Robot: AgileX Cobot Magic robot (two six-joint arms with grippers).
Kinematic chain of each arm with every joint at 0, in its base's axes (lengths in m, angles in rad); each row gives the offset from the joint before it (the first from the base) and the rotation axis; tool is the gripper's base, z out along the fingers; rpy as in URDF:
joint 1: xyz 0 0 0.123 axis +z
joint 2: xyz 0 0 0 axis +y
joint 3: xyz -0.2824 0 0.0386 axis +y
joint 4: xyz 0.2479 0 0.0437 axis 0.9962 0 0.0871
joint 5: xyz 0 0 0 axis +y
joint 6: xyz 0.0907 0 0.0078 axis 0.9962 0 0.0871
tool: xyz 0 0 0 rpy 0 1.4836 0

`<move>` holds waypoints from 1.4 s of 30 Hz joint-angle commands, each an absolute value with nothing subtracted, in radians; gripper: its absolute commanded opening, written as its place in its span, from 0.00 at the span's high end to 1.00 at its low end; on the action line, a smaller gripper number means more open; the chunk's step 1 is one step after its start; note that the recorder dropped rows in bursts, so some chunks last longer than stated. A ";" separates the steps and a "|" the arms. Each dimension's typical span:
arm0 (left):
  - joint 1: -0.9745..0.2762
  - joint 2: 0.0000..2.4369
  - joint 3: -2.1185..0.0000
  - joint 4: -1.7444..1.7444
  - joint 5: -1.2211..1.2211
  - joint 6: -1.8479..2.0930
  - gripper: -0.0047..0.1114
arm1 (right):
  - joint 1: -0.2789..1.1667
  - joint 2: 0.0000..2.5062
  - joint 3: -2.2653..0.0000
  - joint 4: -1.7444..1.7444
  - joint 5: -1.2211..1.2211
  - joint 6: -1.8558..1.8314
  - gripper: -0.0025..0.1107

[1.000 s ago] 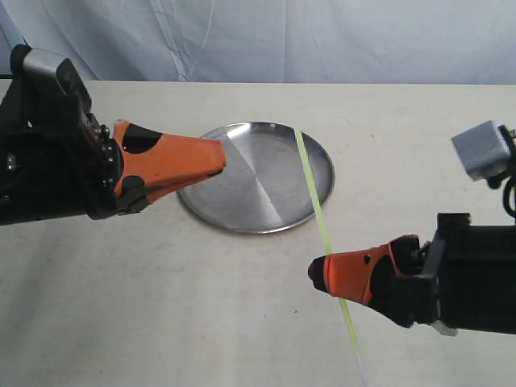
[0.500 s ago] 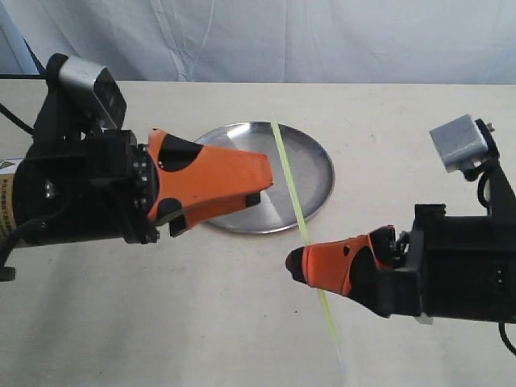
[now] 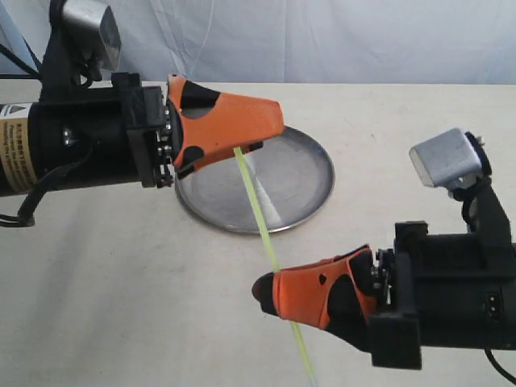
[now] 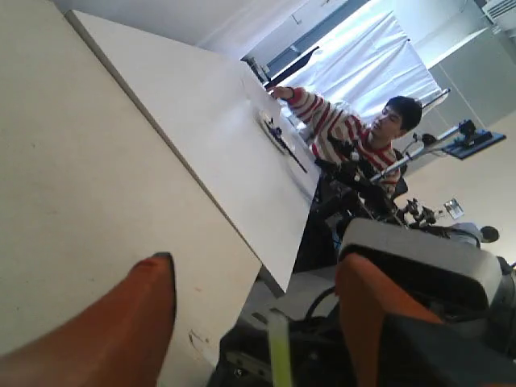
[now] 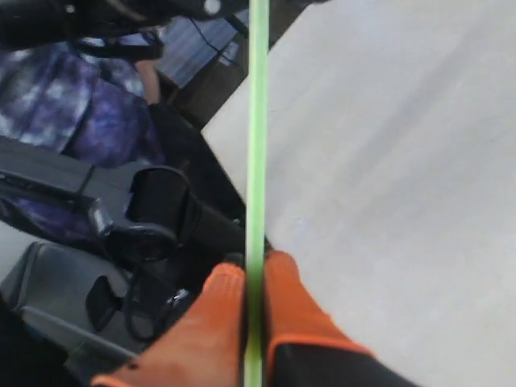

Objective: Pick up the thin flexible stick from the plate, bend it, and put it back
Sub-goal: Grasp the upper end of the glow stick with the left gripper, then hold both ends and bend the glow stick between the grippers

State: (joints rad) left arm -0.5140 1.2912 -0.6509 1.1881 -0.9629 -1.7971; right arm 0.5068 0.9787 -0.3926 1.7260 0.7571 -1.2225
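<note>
The thin yellow-green stick (image 3: 260, 211) hangs slanted in the air above the table, clear of the round silver plate (image 3: 310, 173). My right gripper (image 3: 260, 289) is shut on its lower part; in the right wrist view the stick (image 5: 258, 121) runs straight out from between the pressed orange fingers (image 5: 216, 300). My left gripper (image 3: 270, 133) hovers over the plate's left side at the stick's upper end. In the left wrist view the jaws stand wide apart, and the stick's end (image 4: 279, 351) lies between the two fingers (image 4: 149, 298) without touching either.
The plate rests on a pale table (image 3: 121, 266), with a blue-white cloth (image 3: 322, 40) hanging behind it. The left wrist view shows the table's far edge (image 4: 242, 234) and, beyond it, a person in a striped shirt (image 4: 339, 129) among equipment.
The left gripper rose and swung right to the stick's upper end. The right gripper moved left and nearer the camera, carrying the stick with it.
</note>
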 commanded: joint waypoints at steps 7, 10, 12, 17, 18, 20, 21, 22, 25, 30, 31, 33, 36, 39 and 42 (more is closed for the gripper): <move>-0.521 1.291 -0.658 1.194 -1.016 -1.840 0.79 | 0.520 0.981 -0.472 1.744 0.629 -1.258 0.99; -0.521 1.291 -0.658 1.170 -1.028 -1.772 0.96 | 0.520 0.990 -0.493 1.744 0.621 -1.258 0.99; -0.521 1.291 -0.658 1.136 -1.038 -1.729 0.96 | 0.520 1.008 -0.504 1.744 0.628 -1.258 0.99; -0.521 1.291 -0.658 1.118 -1.042 -1.662 0.96 | 0.520 1.045 -0.515 1.744 0.704 -1.258 0.99; -0.521 1.291 -0.658 1.118 -1.045 -1.652 0.96 | 0.520 1.045 -0.515 1.744 0.706 -1.258 0.99; -0.521 1.291 -0.658 1.114 -1.050 -1.640 0.96 | 0.520 1.045 -0.515 1.725 0.707 -1.258 0.98; -0.521 1.291 -0.658 1.112 -1.054 -1.640 0.96 | 0.520 1.045 -0.515 1.700 0.702 -1.254 0.97; -0.521 1.291 -0.658 1.107 -1.059 -1.640 0.96 | 0.520 1.045 -0.515 1.673 0.697 -1.242 0.94; -0.521 1.291 -0.658 1.090 -1.075 -1.638 0.96 | 0.520 1.045 -0.515 1.607 0.663 -1.190 0.74; -0.521 1.291 -0.663 1.078 -1.091 -1.638 0.96 | 0.520 1.050 -0.515 1.575 0.621 -1.122 0.46; -0.521 1.291 -0.666 1.081 -1.094 -1.638 0.96 | 0.520 1.052 -0.515 1.575 0.621 -1.122 0.47; -0.521 1.291 -0.669 1.076 -1.107 -1.638 0.96 | 0.520 1.054 -0.515 1.573 0.623 -1.122 0.54; -0.521 1.291 -0.669 1.076 -1.100 -1.600 0.96 | 0.520 1.054 -0.515 1.570 0.674 -1.122 0.83; -0.521 1.291 -0.669 1.084 -1.092 -1.501 0.96 | 0.520 1.054 -0.515 1.574 0.757 -1.126 0.97; -0.521 1.291 -0.669 1.177 -1.020 -1.449 0.96 | 0.520 1.047 -0.515 1.584 0.807 -1.126 0.99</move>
State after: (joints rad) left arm -0.5161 1.2912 -0.6634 1.1221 -1.0772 -1.5058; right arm 0.5197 1.0528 -0.5121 1.5758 0.7486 -1.1236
